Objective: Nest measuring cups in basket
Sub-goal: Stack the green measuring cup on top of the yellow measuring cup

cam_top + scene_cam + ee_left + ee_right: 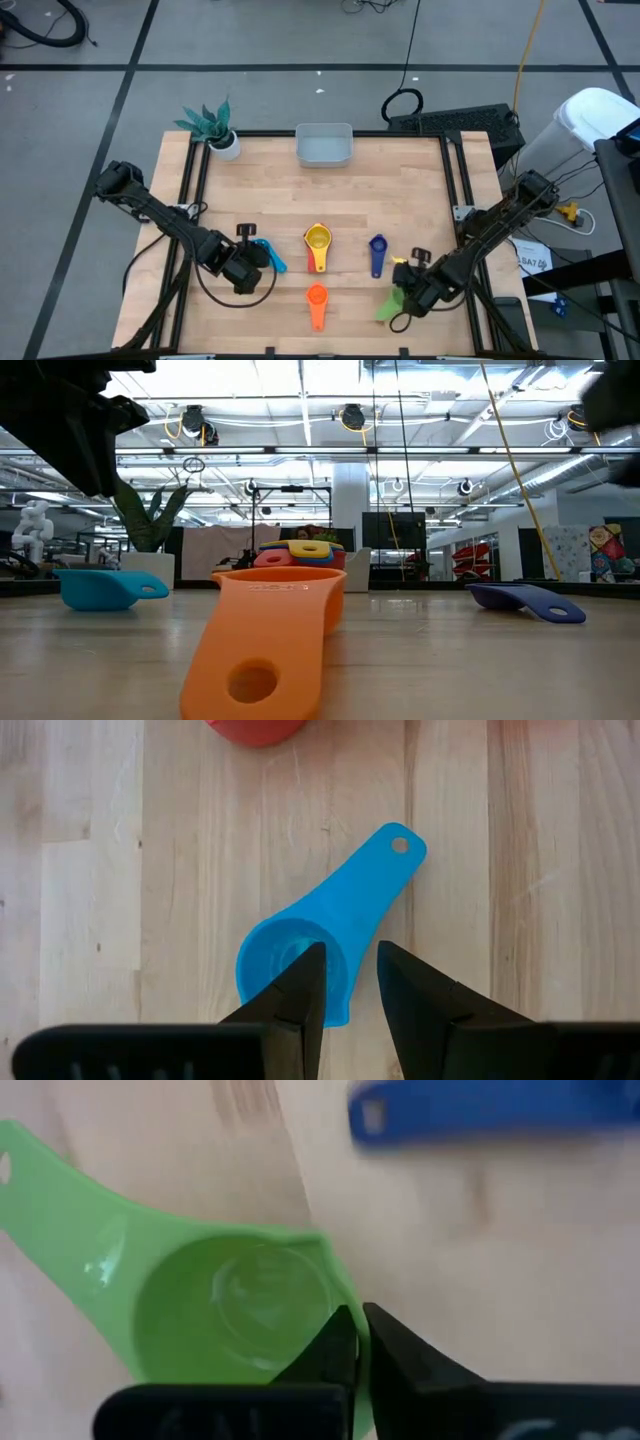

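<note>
The pale grey-blue basket (323,146) stands at the table's far edge, middle. A yellow cup sits nested in a red one (318,242) at mid-table. The orange cup (316,301) lies near the front edge and the dark blue cup (377,254) to the right of the nested pair. A light blue cup (300,940) rests on the table. My left gripper (348,982) hovers narrowly open well above its rim. My right gripper (360,1342), at the front right, is shut on the green cup (200,1295). My right gripper pinches the green cup's wall at the rim (345,1295), on the side away from its handle (40,1190). One finger is inside the bowl and one outside. The fingers come steeply from above. Whether the cup is clear of the table I cannot tell.
A white pot with a teal plant (222,140) stands at the far left corner. Black rails frame the tabletop's left and right sides. Bare wood lies between the cups and the basket.
</note>
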